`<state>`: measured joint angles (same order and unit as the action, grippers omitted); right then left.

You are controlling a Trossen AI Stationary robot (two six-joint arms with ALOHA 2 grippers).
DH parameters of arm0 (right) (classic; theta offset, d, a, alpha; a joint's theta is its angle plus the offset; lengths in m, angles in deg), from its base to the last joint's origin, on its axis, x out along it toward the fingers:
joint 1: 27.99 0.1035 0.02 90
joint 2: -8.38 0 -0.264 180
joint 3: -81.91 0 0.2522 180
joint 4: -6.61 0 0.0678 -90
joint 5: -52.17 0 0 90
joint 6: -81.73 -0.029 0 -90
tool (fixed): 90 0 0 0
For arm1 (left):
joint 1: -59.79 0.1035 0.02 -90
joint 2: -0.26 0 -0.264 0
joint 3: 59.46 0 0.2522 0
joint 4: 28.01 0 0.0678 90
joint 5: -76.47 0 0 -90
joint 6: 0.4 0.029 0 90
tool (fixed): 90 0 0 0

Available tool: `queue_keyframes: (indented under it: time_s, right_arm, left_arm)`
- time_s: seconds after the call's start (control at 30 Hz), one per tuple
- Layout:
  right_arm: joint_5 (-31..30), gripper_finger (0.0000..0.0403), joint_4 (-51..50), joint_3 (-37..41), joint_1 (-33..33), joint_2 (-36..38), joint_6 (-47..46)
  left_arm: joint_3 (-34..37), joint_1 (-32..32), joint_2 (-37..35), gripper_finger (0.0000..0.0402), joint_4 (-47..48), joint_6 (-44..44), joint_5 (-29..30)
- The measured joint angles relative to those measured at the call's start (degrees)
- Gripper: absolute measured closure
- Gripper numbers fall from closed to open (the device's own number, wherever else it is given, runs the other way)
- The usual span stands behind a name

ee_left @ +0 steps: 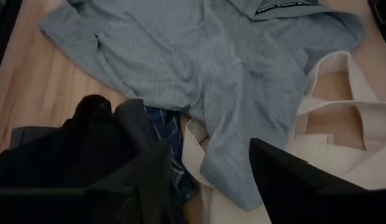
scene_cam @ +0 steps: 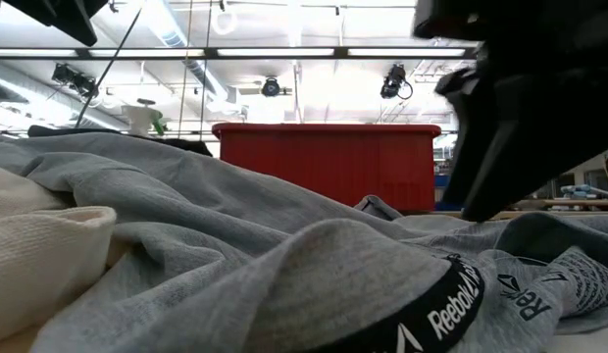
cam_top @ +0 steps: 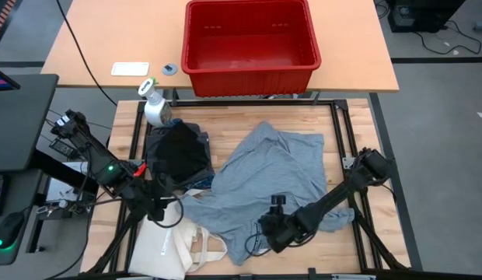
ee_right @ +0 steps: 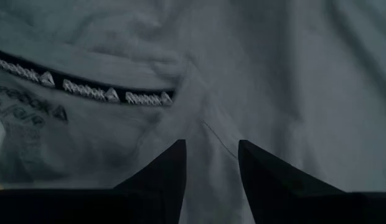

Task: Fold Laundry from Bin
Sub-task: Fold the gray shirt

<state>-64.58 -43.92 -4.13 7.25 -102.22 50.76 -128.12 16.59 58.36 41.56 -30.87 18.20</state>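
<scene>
High view shows the grey garment point(cam_top: 276, 175) spread on the bench point(cam_top: 225, 124), with the empty red bin point(cam_top: 249, 43) well beyond both grippers. To fold well, I'd grasp an edge cleanly — 1 layer, not the tote bag point(cam_top: 175, 245) beside it. Left gripper point(cam_top: 165, 204) hangs unclenched, holding nothing, above the garment's edge. Right gripper point(cam_top: 266, 233) hovers over the neckline point(ee_right: 87, 90) — fingers parted, nothing grasped.

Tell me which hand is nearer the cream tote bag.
Left. The left hand hangs open right at the cream tote bag's upper edge, over its handles. The right hand is farther off, across the light grey garment beside the bag.
</scene>
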Motion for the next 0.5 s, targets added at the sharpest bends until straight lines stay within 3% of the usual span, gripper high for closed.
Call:
queue_keyframes:
  time_s: [0.1, 0.3, 0.5]
  right_arm:
    - [3.6, 0.0252, 3.3, -0.2, -1.8, -1.0, 3.1]
    - [4.0, 0.0255, 5.7, -0.2, -4.0, -0.4, 7.6]
    - [8.2, 0.0255, 8.3, 0.3, -5.7, -1.6, 9.3]
  left_arm:
    - [0.0, 0.4, 0.0, 0.0186, 0.0, 0.0, 0.0]
    - [0.0, 0.4, 0.0, 0.0191, 0.0, 0.1, -0.1]
    - [0.0, 0.4, 0.0, 0.0191, 0.1, 0.2, -0.1]
